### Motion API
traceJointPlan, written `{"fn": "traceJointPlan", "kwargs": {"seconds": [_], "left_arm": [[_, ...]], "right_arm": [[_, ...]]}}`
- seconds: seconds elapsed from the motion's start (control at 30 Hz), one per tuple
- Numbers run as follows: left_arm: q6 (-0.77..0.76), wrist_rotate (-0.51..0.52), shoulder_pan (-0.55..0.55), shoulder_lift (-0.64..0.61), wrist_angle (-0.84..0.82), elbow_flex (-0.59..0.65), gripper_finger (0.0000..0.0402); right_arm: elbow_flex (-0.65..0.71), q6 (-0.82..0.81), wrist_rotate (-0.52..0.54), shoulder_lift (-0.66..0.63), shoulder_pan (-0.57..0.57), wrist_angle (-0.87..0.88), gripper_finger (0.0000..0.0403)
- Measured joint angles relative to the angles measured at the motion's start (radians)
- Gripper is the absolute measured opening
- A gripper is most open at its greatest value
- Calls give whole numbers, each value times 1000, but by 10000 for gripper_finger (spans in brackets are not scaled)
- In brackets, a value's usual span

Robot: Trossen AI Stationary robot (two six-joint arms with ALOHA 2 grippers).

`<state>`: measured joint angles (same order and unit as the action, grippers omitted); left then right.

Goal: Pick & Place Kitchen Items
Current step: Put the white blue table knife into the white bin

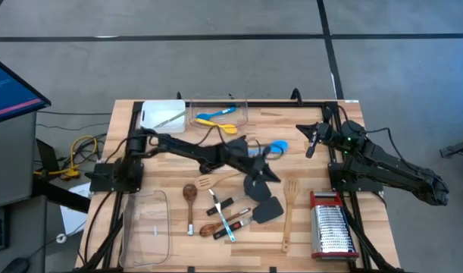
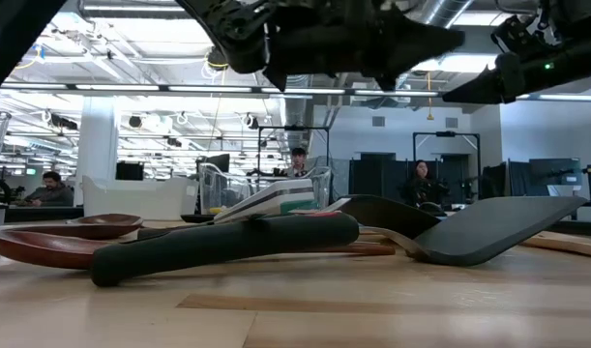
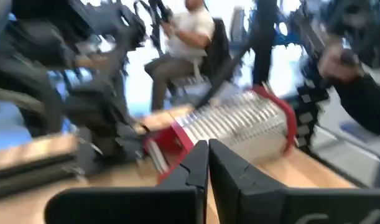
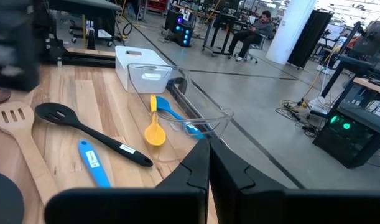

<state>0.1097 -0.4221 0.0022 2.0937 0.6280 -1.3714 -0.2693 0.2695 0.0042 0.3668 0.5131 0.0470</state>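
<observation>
We see the left end effector (image 1: pixel 267 173) with its fingers pressed together and holding nothing, stretched over the middle of the table (image 1: pixel 367 227) above the loose utensils (image 1: pixel 231 208). The right end effector (image 1: pixel 312 145) is likewise closed and empty, raised near the table's far right corner. A yellow spoon (image 4: pixel 154 127) and a blue spoon (image 4: pixel 175 114) lie in the clear tub (image 4: pixel 202 118). The box grater (image 1: pixel 331 225) stands right of the pile.
</observation>
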Motion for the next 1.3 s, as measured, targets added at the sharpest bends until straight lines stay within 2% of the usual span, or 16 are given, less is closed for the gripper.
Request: {"fn": "traceJointPlan", "kwargs": {"seconds": [0.1, 0.2, 0.37, 0.6, 0.83, 0.93, 1.03, 1.3], "left_arm": [[87, 0, -34, 10, -131, -15, 1], [274, 7, -70, -15, -347, -16, 1], [451, 140, -138, -91, -574, -15, 1], [564, 387, -213, -246, -672, -16, 1], [568, 478, -199, -365, -670, -47, 1], [568, 476, -176, -375, -670, -100, 1], [567, 419, -162, -363, -670, -143, 1], [537, 350, -170, -200, -725, -203, 1]], "right_arm": [[0, 0, 0, 0, 0, 0, 1], [0, 0, 0, 0, 0, 0, 1], [0, 1, 0, 0, 0, 0, 1], [0, 1, 0, 0, 0, 0, 1], [0, 1, 0, 0, 0, -2, 1], [0, 0, 0, 0, 0, -2, 1], [0, 0, 0, 0, 0, -2, 1], [0, 1, 0, 0, 6, -1, 1]]}}
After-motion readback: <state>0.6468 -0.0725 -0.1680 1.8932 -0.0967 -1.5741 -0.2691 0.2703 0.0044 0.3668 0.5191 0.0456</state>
